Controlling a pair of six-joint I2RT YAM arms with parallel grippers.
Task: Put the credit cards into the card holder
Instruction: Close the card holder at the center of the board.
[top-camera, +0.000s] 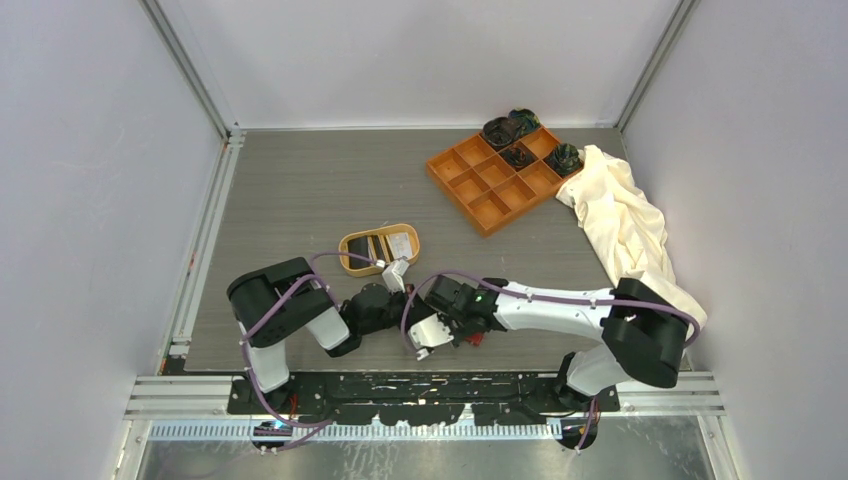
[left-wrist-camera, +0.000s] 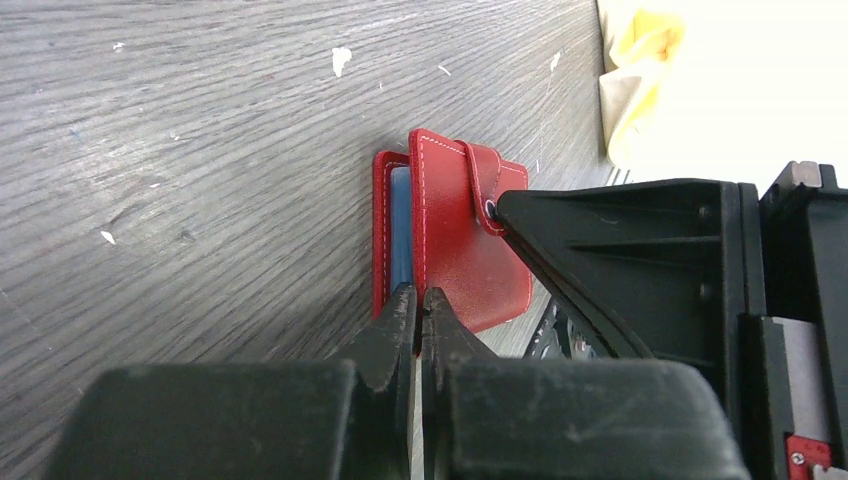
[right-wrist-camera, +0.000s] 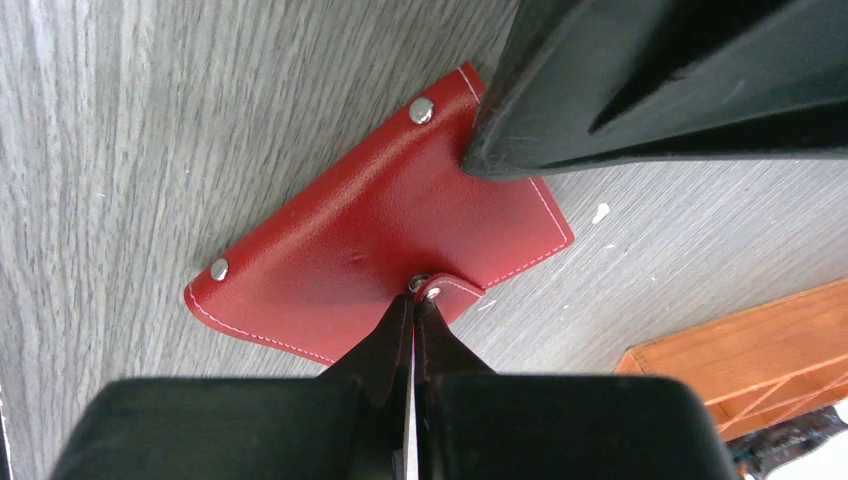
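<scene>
On the grey wood-grain desk (top-camera: 300, 190) sits an oval tan dish (top-camera: 345, 251). It holds the credit cards: a black card (top-camera: 366, 248) and a white-grey card (top-camera: 400, 243) lie flat, side by side. Toward the far right corner there is an orange twelve-compartment tray (top-camera: 470, 187). Dark rounded objects (top-camera: 517, 155) fill several of its far compartments, and the near ones show bare floor. A crumpled cream cloth (top-camera: 625, 225) touches the tray's right side and trails along the right edge of the desk.

The card holder (left-wrist-camera: 455, 240) lies near the front edge, between the two arms. It is red grained leather with white stitching, metal rivets and a snap tab, and blue lining shows between its flaps.

The left pincer (left-wrist-camera: 418, 300) has its fingers pressed together, tips at the holder's edge. The right pincer (right-wrist-camera: 412, 305) is likewise closed, with its tips meeting at the snap tab. Whether either one actually pinches leather cannot be told.

Open desk stretches to the left and far side of the dish.
</scene>
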